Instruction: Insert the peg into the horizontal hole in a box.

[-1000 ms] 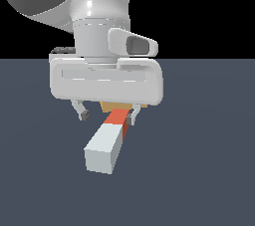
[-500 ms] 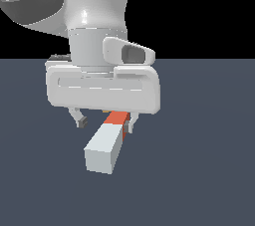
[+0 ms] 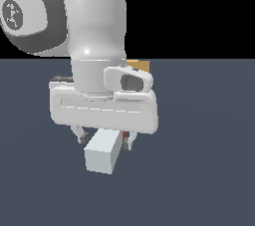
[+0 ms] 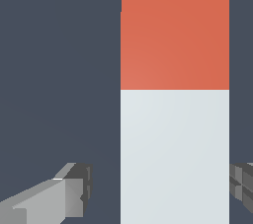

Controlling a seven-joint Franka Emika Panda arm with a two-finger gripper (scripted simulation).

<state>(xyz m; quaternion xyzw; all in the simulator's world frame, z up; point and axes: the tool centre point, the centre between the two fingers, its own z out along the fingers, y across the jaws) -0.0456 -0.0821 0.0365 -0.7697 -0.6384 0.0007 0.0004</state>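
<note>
The peg (image 3: 103, 151) lies flat on the dark floor with its pale grey-white half toward the exterior camera. Only a sliver of its red-orange half (image 3: 123, 137) shows under the hand. My gripper (image 3: 105, 139) is open and hangs low over the peg, one finger (image 3: 81, 135) on each side of the white half. In the wrist view the peg (image 4: 174, 154) runs between the fingertips (image 4: 74, 193); one finger stands clearly apart from it, the other (image 4: 242, 182) is close beside it. A corner of the tan box (image 3: 140, 65) peeks from behind the arm. The hole is hidden.
The dark grey-blue floor (image 3: 209, 170) stretches around the peg on all sides. The white arm and hand (image 3: 102, 105) block most of the view behind the peg.
The hand has come down and along the peg toward its white end, now covering nearly all the red half. The fingers have stayed open; the peg has not moved.
</note>
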